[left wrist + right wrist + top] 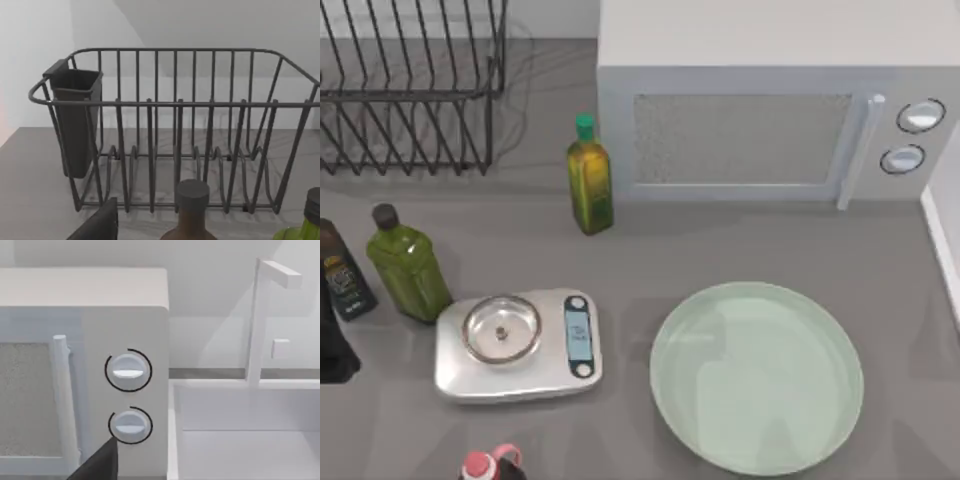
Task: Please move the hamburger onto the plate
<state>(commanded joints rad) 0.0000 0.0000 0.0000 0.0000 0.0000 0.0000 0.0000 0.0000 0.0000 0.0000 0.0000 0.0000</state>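
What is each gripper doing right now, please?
Left gripper: holding nothing.
Right gripper: holding nothing.

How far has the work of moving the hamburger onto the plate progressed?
Nothing looks done: the mint-green plate lies bare at the table's right, beside the silver scale. Nothing is in hand. Left: find the hamburger, grasp it and set it on the plate.
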